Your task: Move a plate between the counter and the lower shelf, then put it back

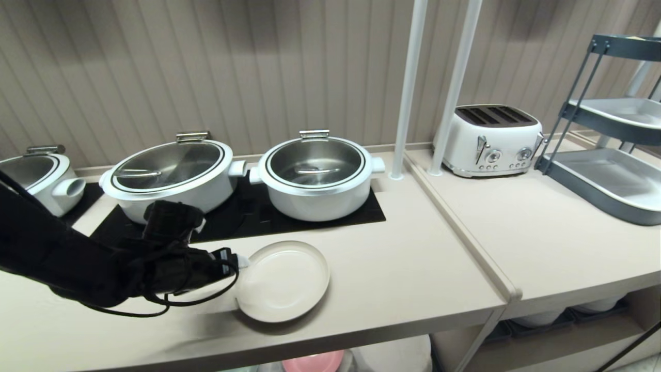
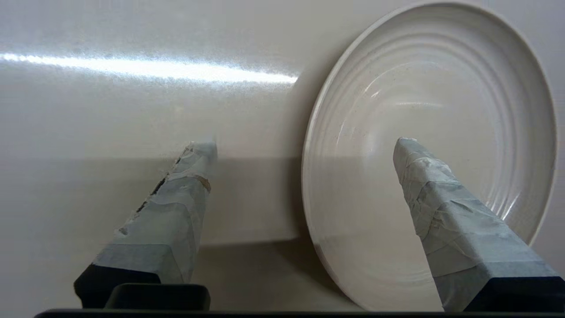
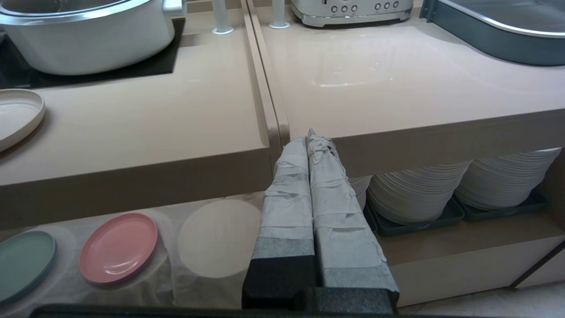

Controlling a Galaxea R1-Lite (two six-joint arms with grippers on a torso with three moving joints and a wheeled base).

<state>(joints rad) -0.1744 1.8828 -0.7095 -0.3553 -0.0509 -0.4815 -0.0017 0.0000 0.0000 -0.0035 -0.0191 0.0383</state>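
Observation:
The cream plate [image 1: 283, 281] lies flat on the beige counter [image 1: 403, 274], in front of the black hob panel. My left gripper [image 1: 242, 261] is at the plate's left rim, open. In the left wrist view the plate [image 2: 432, 110] has one taped finger [image 2: 441, 198] over its inside and the other over bare counter. The left gripper [image 2: 303, 145] straddles the rim with a gap on each side. My right gripper [image 3: 309, 137] is shut and empty, parked in front of the counter's edge. The lower shelf [image 3: 198, 287] shows below, lined with white cloth.
Three white pots stand on the hob, the nearest [image 1: 170, 175] just behind my left arm. A ridge [image 1: 465, 237] divides off the toaster [image 1: 490, 139] worktop. A tiered tray rack [image 1: 609, 155] stands far right. Pink plate [image 3: 118, 247] and mint-green plate [image 3: 22, 265] lie on the shelf; white plate stacks [image 3: 419, 190] fill the adjoining recess.

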